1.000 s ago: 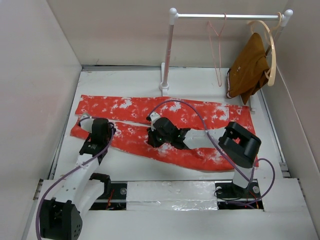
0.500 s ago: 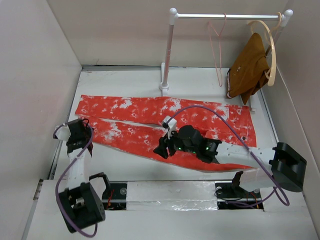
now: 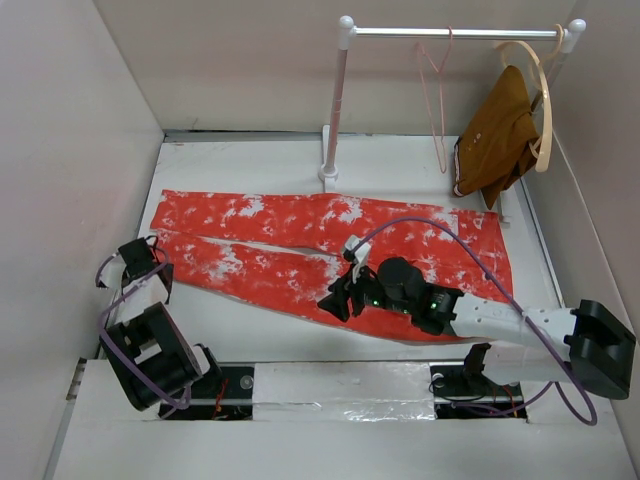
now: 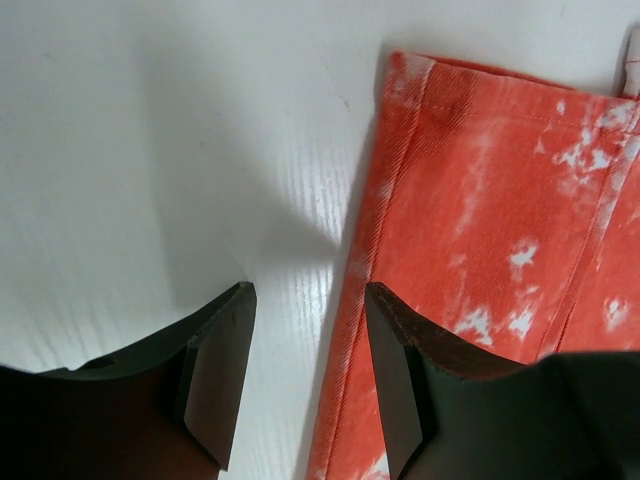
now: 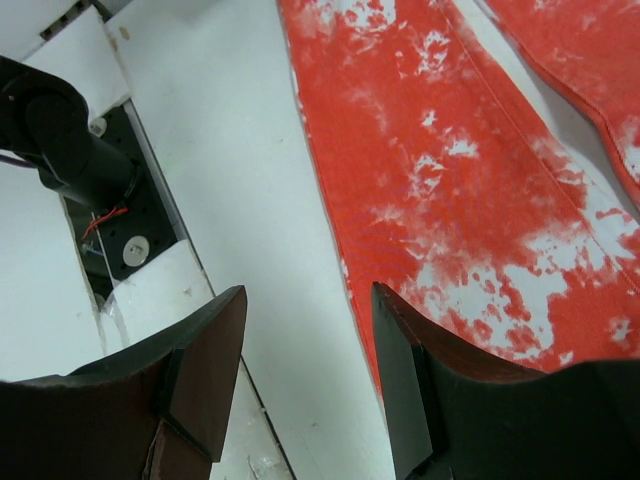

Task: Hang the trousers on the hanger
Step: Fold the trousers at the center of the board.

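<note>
At the left, the left gripper [image 3: 135,262] sits low over the table [image 3: 250,160] at the cuff end of the trousers [image 3: 300,225], jaws spread and holding nothing. In the left wrist view the side seam of the near leg [image 4: 480,220] runs up between the fingers, one finger over bare table and the other over cloth. Closing here may catch only the seam margin or a single layer, and the cloth would likely slip out on lifting. Further right, the right gripper [image 3: 340,300] is also spread and empty, held well above the near edge of the same leg [image 5: 450,150]. A shallow bite carries the same slip risk. The trousers lie flat and full length, so unequal grips would probably let the free leg drag or twist. The purple cable [image 3: 420,225] arches above the cloth and could snag. Right of centre at the back, the hanger [image 3: 436,100] hangs from the rail [image 3: 455,33], well apart from the trousers. It looks light and free to swing, so a nudge could unhook it or push it against the brown garment [image 3: 495,130].
</note>
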`<action>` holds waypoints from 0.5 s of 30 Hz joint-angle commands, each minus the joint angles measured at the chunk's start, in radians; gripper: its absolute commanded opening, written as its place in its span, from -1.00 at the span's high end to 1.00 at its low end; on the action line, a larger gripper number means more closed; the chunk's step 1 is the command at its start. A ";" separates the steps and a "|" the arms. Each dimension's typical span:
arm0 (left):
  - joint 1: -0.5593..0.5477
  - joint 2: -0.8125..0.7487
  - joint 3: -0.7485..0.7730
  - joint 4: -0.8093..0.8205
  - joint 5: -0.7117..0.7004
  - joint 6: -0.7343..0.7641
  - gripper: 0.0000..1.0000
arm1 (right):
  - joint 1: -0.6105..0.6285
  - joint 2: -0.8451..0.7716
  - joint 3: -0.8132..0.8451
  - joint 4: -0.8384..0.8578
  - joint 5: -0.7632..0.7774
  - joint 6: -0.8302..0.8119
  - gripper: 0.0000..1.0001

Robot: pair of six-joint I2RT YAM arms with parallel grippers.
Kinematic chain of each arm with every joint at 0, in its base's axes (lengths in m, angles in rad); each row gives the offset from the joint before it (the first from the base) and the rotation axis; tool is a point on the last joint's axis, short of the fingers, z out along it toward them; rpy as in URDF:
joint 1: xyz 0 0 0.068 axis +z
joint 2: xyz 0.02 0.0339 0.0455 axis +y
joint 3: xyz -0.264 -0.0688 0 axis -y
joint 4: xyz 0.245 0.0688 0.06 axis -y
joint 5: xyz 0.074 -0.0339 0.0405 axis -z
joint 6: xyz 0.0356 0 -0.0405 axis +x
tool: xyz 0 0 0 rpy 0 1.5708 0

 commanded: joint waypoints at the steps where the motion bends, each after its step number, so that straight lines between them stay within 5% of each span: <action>1: 0.004 0.035 0.042 0.045 -0.008 0.025 0.09 | -0.003 -0.025 -0.002 0.063 -0.010 -0.015 -0.17; 7: 0.004 0.174 0.092 0.058 0.036 0.056 0.22 | -0.003 -0.026 -0.007 0.069 -0.007 -0.012 -0.17; 11: 0.004 0.178 0.095 0.079 0.057 0.077 1.00 | -0.025 -0.038 -0.017 0.070 0.009 0.003 -0.16; 15: 0.004 0.110 0.072 0.113 0.085 0.091 1.00 | -0.078 -0.069 -0.046 0.080 0.024 0.025 -0.11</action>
